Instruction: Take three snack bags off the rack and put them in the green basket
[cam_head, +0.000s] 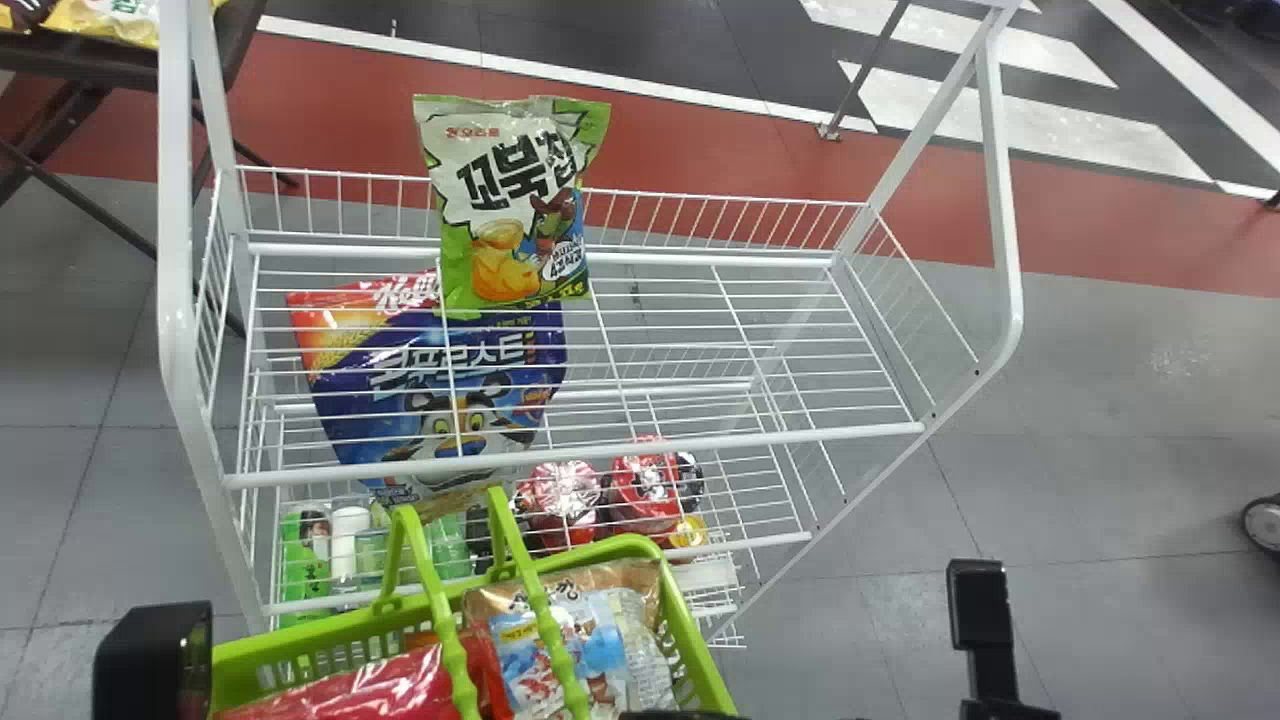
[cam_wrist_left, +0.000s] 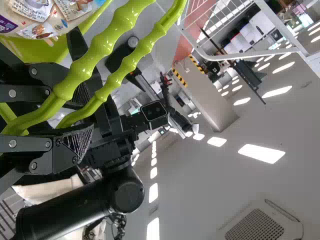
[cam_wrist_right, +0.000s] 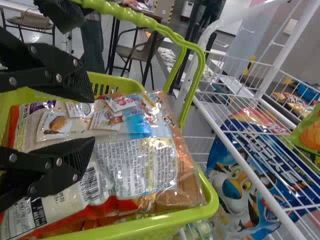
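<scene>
Your left gripper (cam_wrist_left: 85, 117) looks clenched on the handles (cam_wrist_left: 109, 39), to hold the basket (cam_head: 690, 628) by the rack (cam_head: 176, 250). Right gripper (cam_wrist_right: 94, 119): parted above bagged snacks (cam_wrist_right: 137, 167). Green bag (cam_head: 510, 210): upper shelf (cam_head: 750, 441); blue bag (cam_head: 352, 412): below.

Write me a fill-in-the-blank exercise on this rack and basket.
The blue cereal bag shows a cartoon ____.
It sits on a ____ shelf than the green-and-white snack bag.
The green basket has ____ handles.
The right gripper is ____, its fingers apart.

Missing words: tiger; lower; two; open.
</scene>
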